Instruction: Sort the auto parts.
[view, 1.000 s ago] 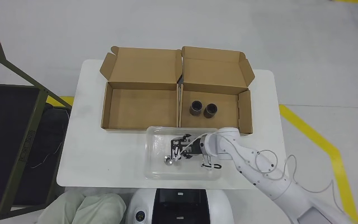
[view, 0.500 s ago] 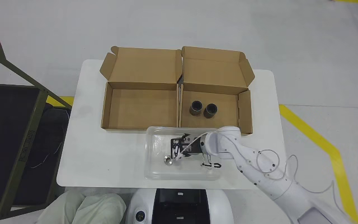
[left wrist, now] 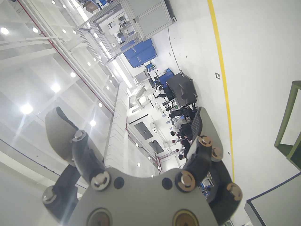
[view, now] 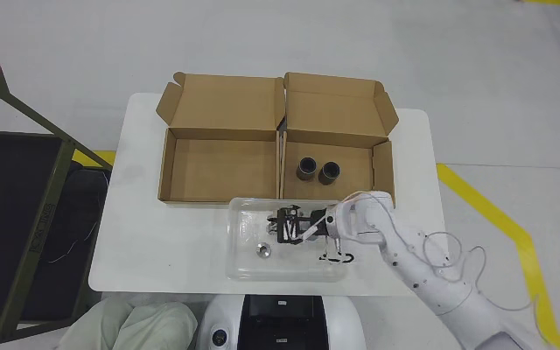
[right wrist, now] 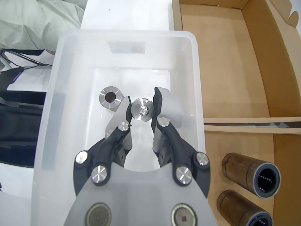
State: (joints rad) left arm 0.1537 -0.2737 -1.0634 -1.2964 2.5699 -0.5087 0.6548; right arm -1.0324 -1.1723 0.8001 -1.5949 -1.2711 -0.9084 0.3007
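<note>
My right gripper [right wrist: 142, 102] hangs over the clear plastic bin [right wrist: 127, 34], shut on a round silver part [right wrist: 141, 112] that sits between its pads. A second silver part with a dark centre hole [right wrist: 111, 97] lies on the bin floor just beside the gripper. In the top view the right gripper [view: 289, 227] is over the bin's middle, and the loose silver part [view: 263, 251] lies toward the bin's left. My left gripper [left wrist: 128, 116] is open and holds nothing, pointing out into the room.
Two open cardboard boxes stand behind the bin. The right box [view: 376, 175] holds two dark cylindrical bushings [view: 307, 168] [view: 330, 172]; the left box [view: 219, 171] has a bare floor. A pale green cloth [right wrist: 35, 12] lies off the table's near edge.
The right gripper has drawn back to the right, away from the loose silver part on the bin floor, with its arm shifting right.
</note>
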